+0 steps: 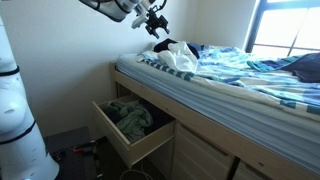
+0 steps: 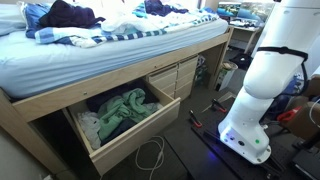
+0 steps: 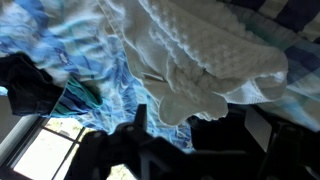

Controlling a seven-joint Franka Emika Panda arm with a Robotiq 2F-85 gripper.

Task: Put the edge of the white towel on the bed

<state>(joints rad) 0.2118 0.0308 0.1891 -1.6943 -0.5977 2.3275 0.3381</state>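
The white towel [image 1: 176, 58] lies bunched on one end of the bed [image 1: 200, 92], on the blue patterned bedding. It also shows in an exterior view [image 2: 122, 20] and fills the top of the wrist view [image 3: 205, 55]. My gripper [image 1: 156, 24] hangs in the air just above the towel, not touching it. In the wrist view, which looks upside down, its dark fingers [image 3: 195, 135] stand apart with nothing between them. The gripper itself is out of sight in the exterior view that shows the robot base.
An open drawer [image 1: 135, 145] under the bed holds green cloth [image 2: 120, 108]. Dark clothing [image 2: 68, 12] lies on the bed. The white robot base [image 2: 258, 95] stands on a dark platform beside cables. A bright window [image 1: 285, 25] is behind the bed.
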